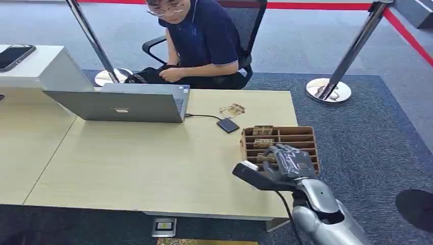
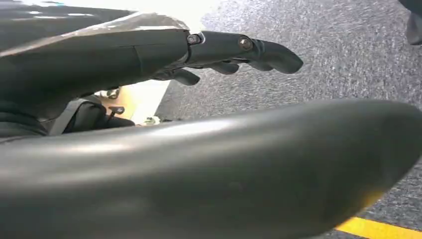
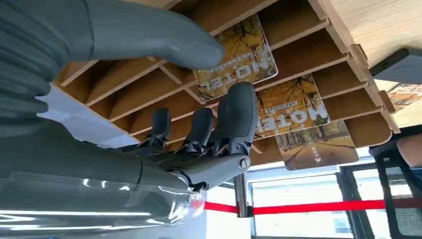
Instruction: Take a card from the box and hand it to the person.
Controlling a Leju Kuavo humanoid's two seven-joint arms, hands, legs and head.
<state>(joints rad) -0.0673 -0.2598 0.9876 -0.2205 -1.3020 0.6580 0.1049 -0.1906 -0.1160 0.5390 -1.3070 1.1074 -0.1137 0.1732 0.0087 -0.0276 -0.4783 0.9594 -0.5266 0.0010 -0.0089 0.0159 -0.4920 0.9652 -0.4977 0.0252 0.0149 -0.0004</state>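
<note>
A slotted wooden box (image 1: 301,135) stands at the table's right end and holds upright cards (image 1: 262,130) printed with autumn trees. My right hand (image 1: 281,166) hovers over the near end of the box with thumb and fingers apart. In the right wrist view the nearest card (image 3: 239,59) sits in its slot between my thumb and my fingers (image 3: 234,119), with two more cards (image 3: 293,104) behind it; I hold none of them. My left hand (image 2: 199,55) hangs over the carpet with nothing in it. The person (image 1: 201,41) sits in a chair behind the table.
An open laptop (image 1: 122,104) stands mid-table, cabled to a small black device (image 1: 227,125). Loose cards (image 1: 232,109) lie near the far edge. A phone (image 1: 15,55) rests on a white stand at left. Stanchion bases (image 1: 328,90) stand on the carpet beyond.
</note>
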